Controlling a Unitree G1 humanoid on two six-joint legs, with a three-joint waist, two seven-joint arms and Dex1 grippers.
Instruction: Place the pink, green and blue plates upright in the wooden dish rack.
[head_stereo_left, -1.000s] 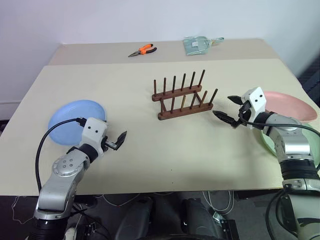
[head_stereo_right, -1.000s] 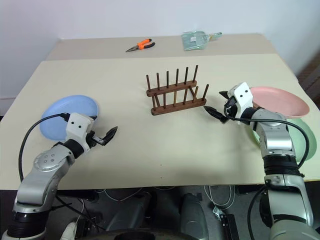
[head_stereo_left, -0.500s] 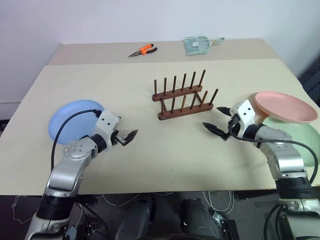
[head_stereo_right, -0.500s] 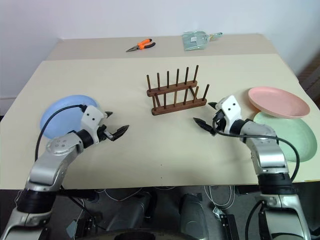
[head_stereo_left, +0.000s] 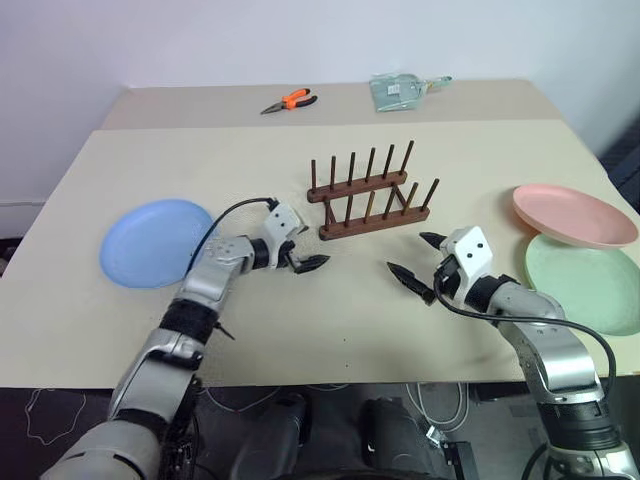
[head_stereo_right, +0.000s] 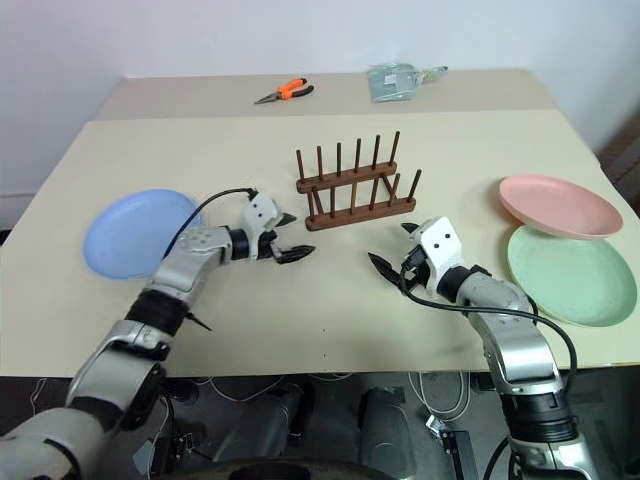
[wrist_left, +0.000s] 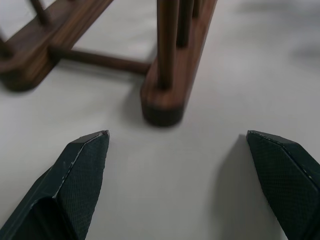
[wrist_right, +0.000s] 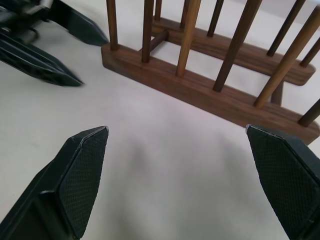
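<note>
1. Rack first: the small dark brown wooden dish rack (head_stereo_left: 372, 197) stands mid-table with every slot bare, its two pegged rails running roughly left to right and slightly angled, so a plate would have to go in edge-down across them.
2. Left gripper (head_stereo_left: 304, 260) sits just beside the rack's left end, its black fingers spread wide with nothing between them; its wrist view looks straight at the rounded end of the near rail.
3. Right gripper (head_stereo_left: 418, 261) hovers near the rack's front right, also wide apart and holding nothing.
4. None of the three plates is held. The round blue plate (head_stereo_left: 158, 241) lies flat on the table's left side, well apart from the left gripper and behind its reach direction.
5. The round pink plate (head_stereo_left: 573, 213) lies at the right edge, overlapping the rim of the round green plate (head_stereo_left: 585, 281) just in front of it; both are closer to the right arm, which would have to swing outward.
6. My judgement: both hands face the rack, perhaps to steady or shift it.
7. Orange-handled pliers (head_stereo_left: 287, 100) and a clear plastic packet (head_stereo_left: 398, 89) lie at the far edge of the beige table (head_stereo_left: 200, 160), out of the way.
</note>
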